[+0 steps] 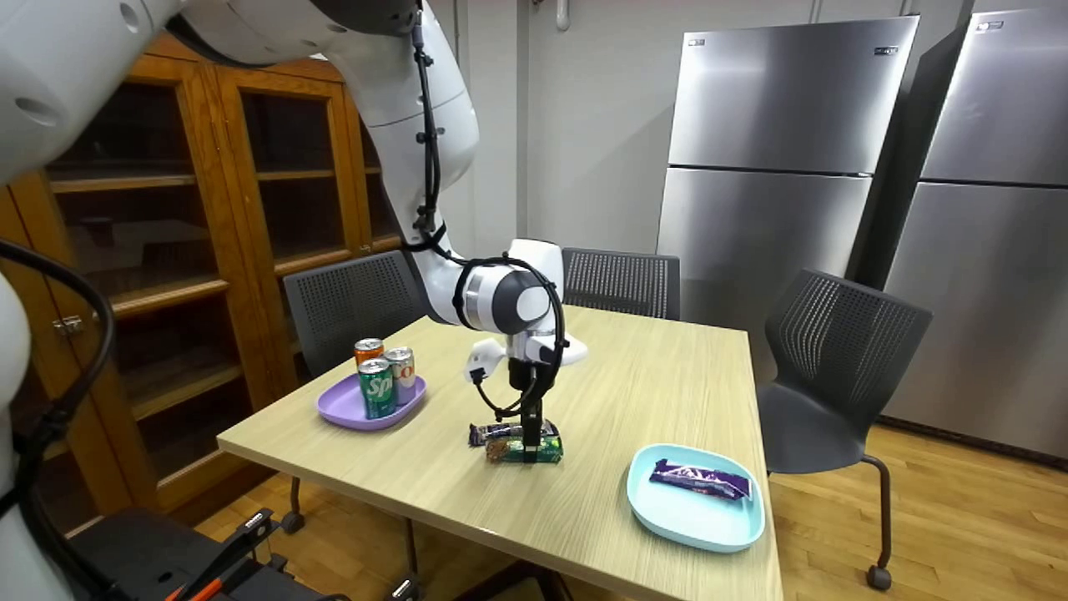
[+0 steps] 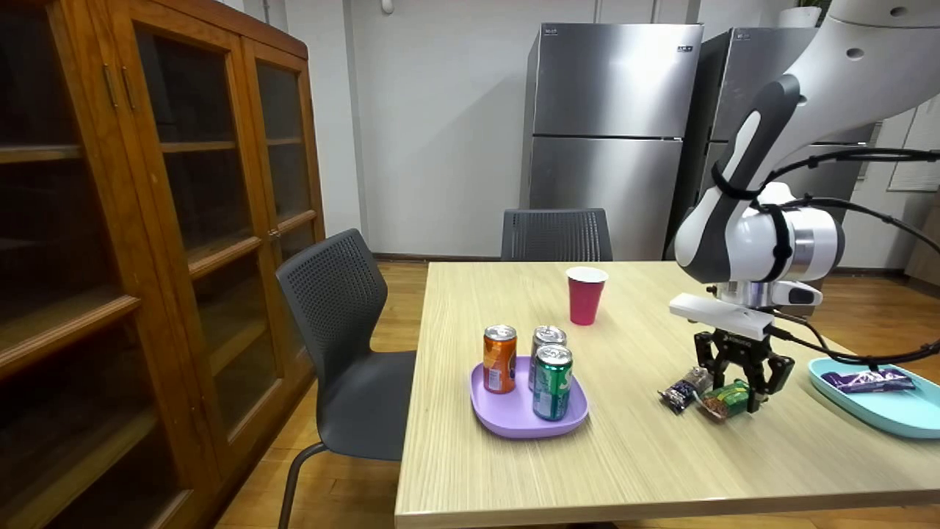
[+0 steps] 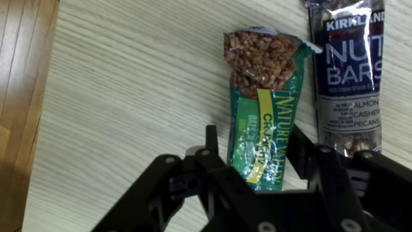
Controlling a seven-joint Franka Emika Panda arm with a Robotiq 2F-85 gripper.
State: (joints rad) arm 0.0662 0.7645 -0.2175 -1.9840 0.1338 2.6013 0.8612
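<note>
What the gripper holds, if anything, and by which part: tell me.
Nothing is held: the open gripper straddles the green, oblong, plastic-wrapped granola bar, with a gap on one side.

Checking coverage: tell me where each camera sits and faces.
An exterior view: beside the arm, much of which shows, facing fridges across the table.
An exterior view: above the table's near edge, facing purple tray; arm enters at right.
Wrist view: above the green bar, facing down; gripper shows.
Both exterior views share fridges, cans and blue tray.

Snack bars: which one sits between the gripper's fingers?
The green Nature Valley bar. The Kirkland nut bar lies beside it, outside the fingers; the purple-wrapped bar is on the light-blue tray.
</note>
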